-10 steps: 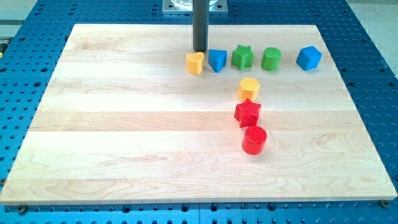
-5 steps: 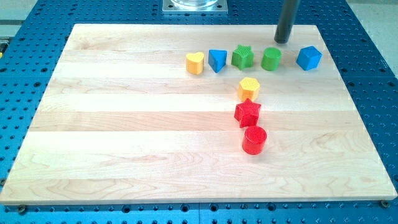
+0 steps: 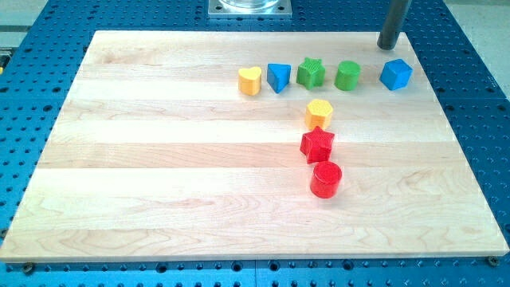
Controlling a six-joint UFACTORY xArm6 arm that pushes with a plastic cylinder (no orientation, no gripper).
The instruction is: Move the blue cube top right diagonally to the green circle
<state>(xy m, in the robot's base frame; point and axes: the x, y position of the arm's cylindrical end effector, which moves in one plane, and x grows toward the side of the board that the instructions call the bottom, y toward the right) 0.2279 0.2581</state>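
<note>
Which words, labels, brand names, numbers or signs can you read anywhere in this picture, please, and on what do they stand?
None: no readable text appears anywhere in the camera view.
The pale wooden board, the blue perforated table, the grey metal plate at the view's top and my tip are all unmarked.
The coloured blocks, such as the blue cube and the green cylinder, carry no lettering.

The tip (image 3: 388, 46) stands just at 11 o'clock of the blue cube (image 3: 396, 74), apart from it. At the cube's 9 o'clock the green cylinder (image 3: 347, 76) blocks the row; bare desk (image 3: 159, 159) lies open at its 3, 6 and 12 o'clock.
</note>
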